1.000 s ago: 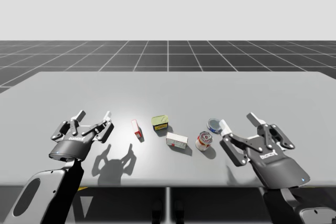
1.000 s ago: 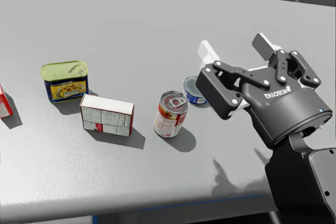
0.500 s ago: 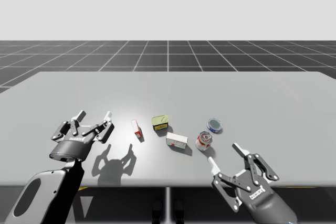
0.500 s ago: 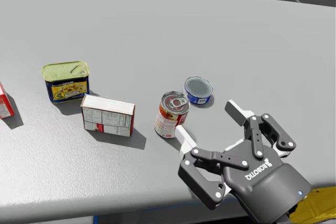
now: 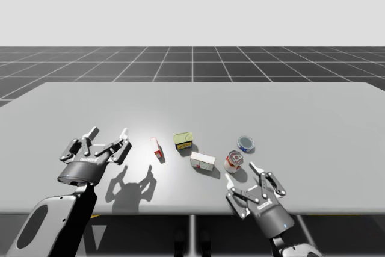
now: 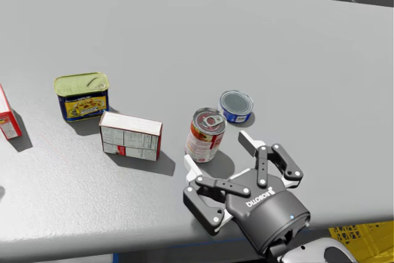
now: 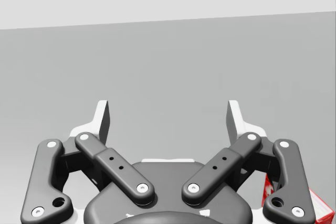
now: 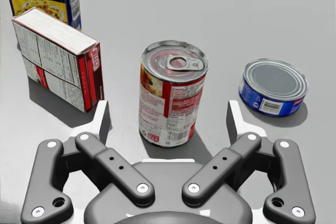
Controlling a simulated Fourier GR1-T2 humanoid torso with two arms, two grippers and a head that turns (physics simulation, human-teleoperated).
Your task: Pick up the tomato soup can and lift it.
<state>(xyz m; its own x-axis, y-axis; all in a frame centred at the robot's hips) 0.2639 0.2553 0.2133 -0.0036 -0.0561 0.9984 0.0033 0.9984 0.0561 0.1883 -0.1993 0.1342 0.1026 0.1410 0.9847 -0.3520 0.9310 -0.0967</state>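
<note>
**Item: soup can** (image 8: 170, 98). Red and white, pull-tab lid uppermost, long axis vertical. It stands on the table (image 6: 308, 60) near the front edge, right of middle in the high view.

**Right gripper** (image 8: 168, 116). Its fingers are spread wide and pinch nothing, and it sits low at the table's front edge. The soup can lies straight ahead of it, centred on the gap and just past the fingertips. We see no contact. We judge the gap wider than the can.

**Left gripper** (image 5: 108, 133). It is likewise spread and empty, and it hovers well apart from the soup can, beyond the other goods. We count our right arm much the nearer.

**Neighbours**
- Flat blue can (image 6: 236, 106): just behind the soup can, toward our right, not touching it.
- White box (image 6: 130, 136): lying on its side to the soup can's left, with bare table between them.
- Tin (image 6: 82, 95): yellow lid, blue sides, behind the white box.
- Red box (image 6: 7, 118): upright, well apart at far left.

**Obstruction.** Nothing stands between the right gripper and the soup can.

**Assessment.** We judge the approach nearly done. A short straight advance should set one finger on each side of the soup can, ready for squeeze and lift. We see two risks: a push on the upright can could topple it, and the outer finger could graze the flat blue can.
</note>
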